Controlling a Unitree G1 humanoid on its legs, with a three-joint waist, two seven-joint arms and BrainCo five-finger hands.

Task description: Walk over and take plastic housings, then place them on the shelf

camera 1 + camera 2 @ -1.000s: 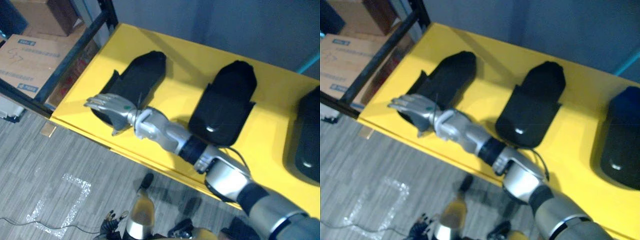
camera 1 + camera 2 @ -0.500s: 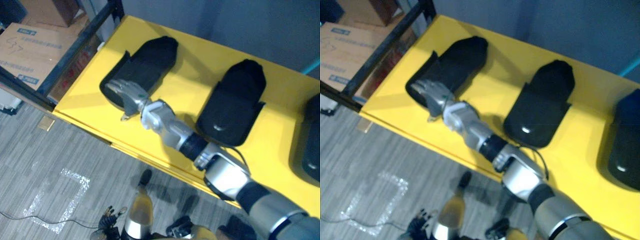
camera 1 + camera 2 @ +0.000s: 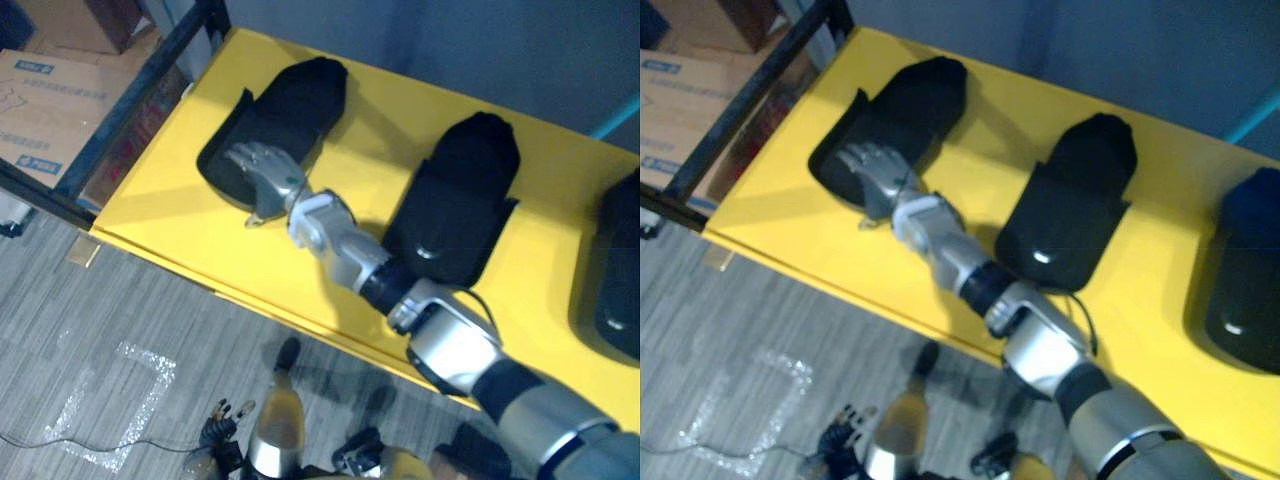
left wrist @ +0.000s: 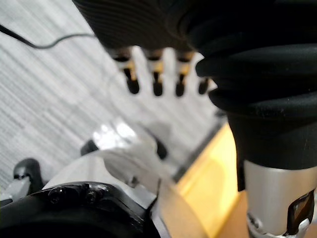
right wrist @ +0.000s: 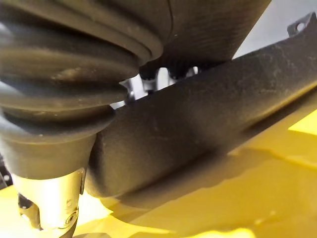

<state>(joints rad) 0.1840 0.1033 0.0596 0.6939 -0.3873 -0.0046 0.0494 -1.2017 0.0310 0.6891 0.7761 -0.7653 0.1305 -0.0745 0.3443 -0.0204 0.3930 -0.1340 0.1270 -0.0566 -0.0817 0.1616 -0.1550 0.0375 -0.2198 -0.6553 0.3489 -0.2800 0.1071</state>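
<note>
Three black plastic housings lie on a yellow table [image 3: 165, 215]: one at the left [image 3: 305, 95], one in the middle [image 3: 462, 200] and one at the right edge [image 3: 620, 270]. My right arm reaches across the table to the left housing. My right hand [image 3: 262, 172] rests on that housing's near end, fingers stretched over the rim and thumb at the outer wall; it is open. The right wrist view has the housing's black wall [image 5: 198, 119] close under the hand. My left hand [image 4: 157, 74] hangs over the grey floor with straight fingers.
A black shelf frame [image 3: 130, 100] stands left of the table, with cardboard boxes [image 3: 45, 95] behind it. A blue wall [image 3: 480, 40] runs along the table's far side. The table's front edge [image 3: 230, 290] drops to grey floor.
My right hand has moved from the table's front left edge inward onto the near end of the left housing. The left housing has moved back from the table's front edge; the other two have not moved.
</note>
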